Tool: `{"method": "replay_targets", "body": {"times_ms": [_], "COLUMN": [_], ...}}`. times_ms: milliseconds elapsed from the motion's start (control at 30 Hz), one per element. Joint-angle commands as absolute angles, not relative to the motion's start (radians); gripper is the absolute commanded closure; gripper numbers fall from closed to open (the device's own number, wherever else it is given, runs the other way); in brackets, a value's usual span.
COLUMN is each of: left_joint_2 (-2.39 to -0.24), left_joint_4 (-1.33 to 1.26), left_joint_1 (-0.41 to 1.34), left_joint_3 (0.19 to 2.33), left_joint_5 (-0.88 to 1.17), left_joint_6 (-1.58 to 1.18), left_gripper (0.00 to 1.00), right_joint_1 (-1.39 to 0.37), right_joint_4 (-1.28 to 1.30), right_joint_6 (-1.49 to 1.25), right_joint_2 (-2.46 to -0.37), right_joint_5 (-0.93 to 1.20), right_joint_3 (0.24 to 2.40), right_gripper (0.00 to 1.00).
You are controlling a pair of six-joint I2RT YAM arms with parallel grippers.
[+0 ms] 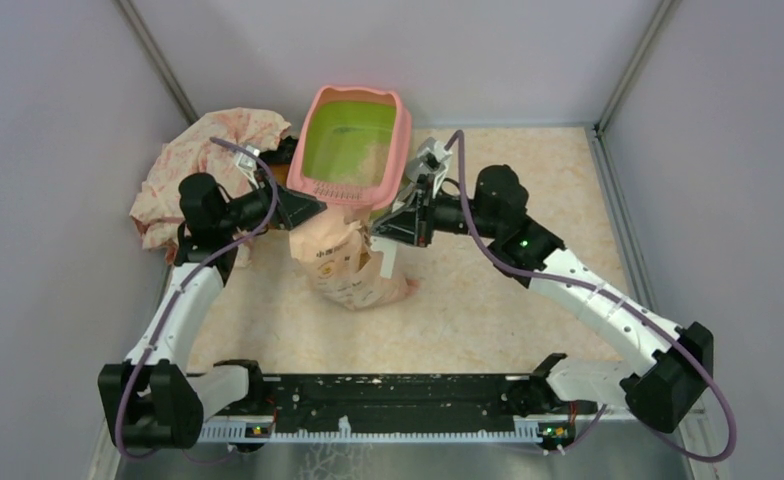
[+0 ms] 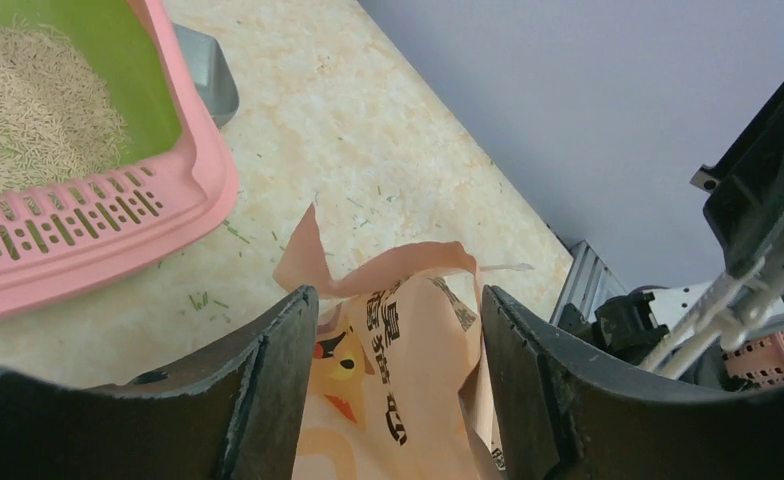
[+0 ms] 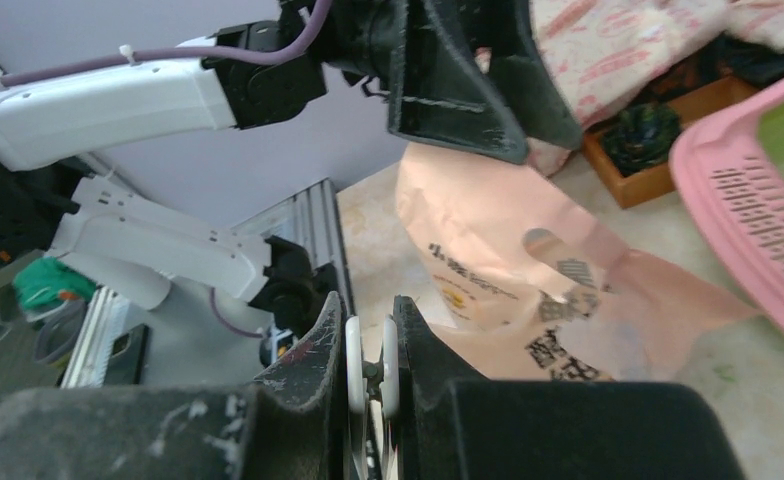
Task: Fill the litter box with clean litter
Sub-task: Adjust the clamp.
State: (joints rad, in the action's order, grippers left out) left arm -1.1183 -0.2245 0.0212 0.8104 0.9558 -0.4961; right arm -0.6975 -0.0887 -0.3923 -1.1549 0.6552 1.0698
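Note:
The litter box (image 1: 405,130), pink rim and lime-green inside, stands at the back of the table. Pale tan clean litter (image 2: 38,100) covers part of its floor. The peach bag (image 1: 343,265) with Chinese lettering stands upright just in front of the box. My left gripper (image 1: 313,212) is at the bag's top, and its jaws are closing on the bag (image 2: 408,370) from both sides; the torn edge curls past the fingertips. My right gripper (image 1: 383,228) is beside the bag's upper right. It is shut on a small white plastic tool (image 3: 353,360).
A crumpled floral cloth (image 1: 208,160) lies at the back left over a wooden box with a dark plant (image 3: 658,150). A grey metal object (image 2: 208,70) sits behind the litter box corner. Purple walls close in the left, back and right.

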Motion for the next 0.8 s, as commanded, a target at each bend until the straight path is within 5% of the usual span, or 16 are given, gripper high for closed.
{"method": "replay_targets", "body": {"times_ms": [0,133,400,767], "left_joint_2": [-1.114,-1.129,-1.110,-0.913], "left_joint_4": [-0.227,-0.284,-0.282,0.041], "left_joint_1": [0.015,0.016,0.015,0.006], "left_joint_3": [0.812,0.766,0.760,0.959], "left_joint_5": [0.962,1.011,0.986,0.752], "left_joint_6": [-0.489,-0.512,-0.486,-0.386], "left_gripper": [0.40,0.59,0.62,0.35], "right_joint_1": [-0.836,-1.014,-1.192,-1.089], "right_joint_4": [-0.127,-0.181,-0.110,-0.149], "right_joint_6": [-0.409,-0.438,-0.311,-0.223], "right_joint_2": [-1.239,-1.323,-1.431,-1.633], "right_joint_5": [0.656,0.641,0.401,0.399], "right_joint_3": [1.140,1.106,1.147,1.208], "right_gripper": [1.00,1.00,1.00,1.00]}}
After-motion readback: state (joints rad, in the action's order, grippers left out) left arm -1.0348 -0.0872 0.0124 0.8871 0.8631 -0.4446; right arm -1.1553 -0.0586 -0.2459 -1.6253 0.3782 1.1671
